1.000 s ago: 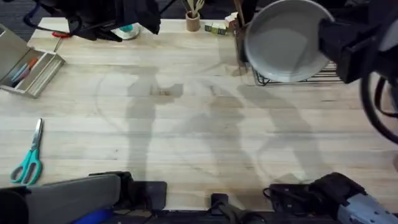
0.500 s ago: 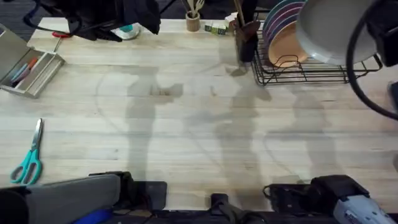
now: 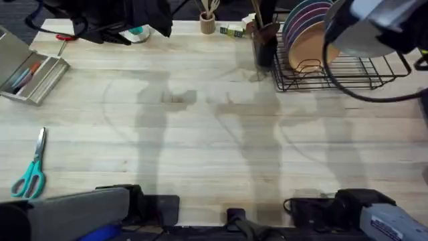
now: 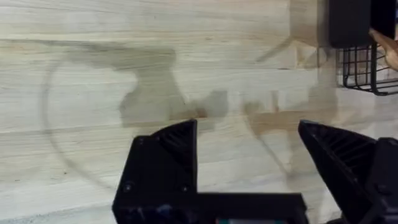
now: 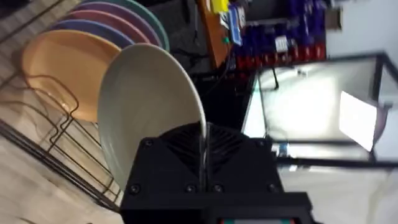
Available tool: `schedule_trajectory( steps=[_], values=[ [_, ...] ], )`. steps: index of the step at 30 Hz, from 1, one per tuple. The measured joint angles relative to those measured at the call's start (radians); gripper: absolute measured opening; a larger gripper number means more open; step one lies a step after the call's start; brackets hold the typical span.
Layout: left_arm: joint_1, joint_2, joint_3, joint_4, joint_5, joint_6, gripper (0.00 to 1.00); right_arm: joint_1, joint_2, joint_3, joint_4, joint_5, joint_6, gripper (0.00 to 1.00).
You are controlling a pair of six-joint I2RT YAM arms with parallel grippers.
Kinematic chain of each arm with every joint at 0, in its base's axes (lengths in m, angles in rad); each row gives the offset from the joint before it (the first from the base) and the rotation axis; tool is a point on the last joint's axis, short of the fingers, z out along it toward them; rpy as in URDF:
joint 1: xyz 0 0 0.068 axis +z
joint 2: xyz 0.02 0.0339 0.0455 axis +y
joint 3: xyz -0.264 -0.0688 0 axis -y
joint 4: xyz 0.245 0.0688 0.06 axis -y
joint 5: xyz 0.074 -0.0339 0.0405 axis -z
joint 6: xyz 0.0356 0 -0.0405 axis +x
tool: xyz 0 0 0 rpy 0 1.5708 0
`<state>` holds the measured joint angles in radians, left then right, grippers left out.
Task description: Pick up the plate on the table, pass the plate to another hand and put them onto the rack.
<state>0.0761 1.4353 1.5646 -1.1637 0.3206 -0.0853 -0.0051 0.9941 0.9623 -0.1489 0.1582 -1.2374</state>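
Overhead view, upper right of the frame: the right gripper (image 5: 202, 163) pinches the rim of the white plate (image 3: 358, 30), holding it on edge above the black wire rack (image 3: 348, 72). In the right wrist view the plate (image 5: 146, 112) stands nearly upright between the two fingers, its rim running down into the closed jaws; whether it touches the rack wires cannot be told. Immediately beside the plate in the rack stand a tan plate (image 3: 309, 48) and, behind it, purple, blue and green plates (image 3: 301, 17). A black cable (image 3: 364, 97) loops across the rack's front.

The left gripper (image 4: 249, 162), seen in the left wrist view, hangs spread wide over bare table (image 3: 200, 134), holding nothing; the rack corner (image 4: 367, 68) lies at the upper right of that frame.

Other items on the table: scissors with teal handles (image 3: 30, 171) at lower left, a grey open box with pens (image 3: 30, 73) at upper left, a wooden utensil cup (image 3: 208, 23) and a dark holder (image 3: 264, 43) at the top edge, just left of the rack.
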Motion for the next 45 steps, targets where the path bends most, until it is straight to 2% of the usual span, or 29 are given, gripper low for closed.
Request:
schedule_trajectory(
  steps=[11,19,31,38,45],
  values=[
    [0.000,0.000,0.000,0.000,0.000,0.000,0.993,0.000,0.057,0.000,-0.025,-0.130,-0.309,0.030],
    [0.000,0.000,0.000,0.000,0.000,0.000,0.994,0.000,0.061,0.000,-0.133,-0.192,-0.492,0.030],
    [0.000,0.000,0.000,0.000,0.000,0.000,0.994,0.000,0.147,0.000,-0.141,-0.205,-0.647,0.030],
    [0.000,0.000,0.000,0.000,0.000,0.000,0.994,-0.018,0.195,0.000,-0.091,-0.208,-0.735,0.030],
    [0.000,0.000,0.000,0.000,0.000,0.000,0.994,-0.022,0.234,0.000,-0.090,-0.214,-0.775,0.030]
  ],
)
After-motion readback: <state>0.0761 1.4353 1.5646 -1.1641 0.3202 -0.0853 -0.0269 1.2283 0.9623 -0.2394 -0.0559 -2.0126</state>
